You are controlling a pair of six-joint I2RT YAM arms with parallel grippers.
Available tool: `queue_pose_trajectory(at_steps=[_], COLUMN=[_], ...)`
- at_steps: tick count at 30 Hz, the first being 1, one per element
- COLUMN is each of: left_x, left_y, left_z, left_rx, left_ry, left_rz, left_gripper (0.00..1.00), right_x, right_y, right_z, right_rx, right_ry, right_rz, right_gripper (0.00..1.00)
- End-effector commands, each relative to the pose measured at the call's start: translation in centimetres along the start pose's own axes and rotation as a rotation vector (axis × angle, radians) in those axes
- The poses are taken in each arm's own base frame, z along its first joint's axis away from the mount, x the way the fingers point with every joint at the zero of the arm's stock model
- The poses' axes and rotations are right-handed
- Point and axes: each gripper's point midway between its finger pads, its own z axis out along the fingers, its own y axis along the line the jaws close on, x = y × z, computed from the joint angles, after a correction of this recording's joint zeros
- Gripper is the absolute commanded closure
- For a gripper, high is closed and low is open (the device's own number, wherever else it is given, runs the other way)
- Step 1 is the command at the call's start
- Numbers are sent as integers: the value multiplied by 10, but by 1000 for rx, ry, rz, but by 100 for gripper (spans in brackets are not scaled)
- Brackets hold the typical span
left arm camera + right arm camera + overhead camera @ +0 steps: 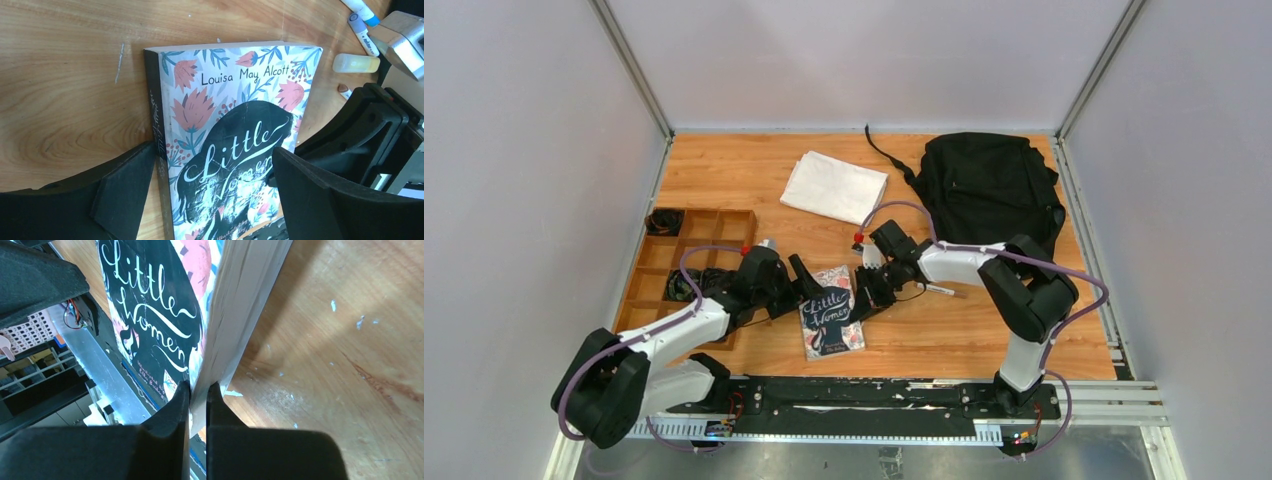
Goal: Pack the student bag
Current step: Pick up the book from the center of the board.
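The student bag (989, 185), a large black backpack, lies at the back right of the table. A paperback, "Little Women" (832, 312), lies at the front middle. My right gripper (865, 293) is shut on the book's page edge and tilts that side up; in the right wrist view its fingertips (198, 390) pinch the white page block (240, 305). My left gripper (800, 278) is open at the book's spine side. In the left wrist view it (212, 185) straddles the book (230, 125), one finger (120, 190) beside the spine, the other (320, 200) over the cover.
A folded white cloth (834, 187) lies at the back middle. A wooden compartment tray (686, 262) with black cables stands at the left. A marker (940, 290) lies right of the book. Markers (362, 27) and a pale yellow stick (356, 63) show in the left wrist view.
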Motion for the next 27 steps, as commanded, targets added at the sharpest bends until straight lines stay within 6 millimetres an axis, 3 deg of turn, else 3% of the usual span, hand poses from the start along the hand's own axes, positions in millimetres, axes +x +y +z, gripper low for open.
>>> queue_pose_trajectory(at_steps=[1, 6, 9, 14, 19, 27], left_x=[15, -4, -8, 6, 22, 35], left_y=[-25, -18, -28, -33, -51, -80], left_z=[-5, -20, -32, -45, -50, -54], left_rx=[121, 24, 41, 123, 286, 494], left_ry=[78, 15, 28, 86, 156, 228], left_rz=[23, 151, 230, 259, 223, 165], left_gripper=[11, 7, 1, 0, 0, 2], right_x=[-20, -23, -25, -22, -15, 0], right_y=[27, 28, 30, 34, 49, 77], right_z=[-4, -30, -53, -83, -103, -118], right_rx=[-53, -18, -31, -80, -197, -342], right_ry=[-91, -178, -240, -306, -322, -280], right_rz=[-56, -61, -71, -111, -185, -293], right_gripper=[100, 100, 100, 100, 100, 100])
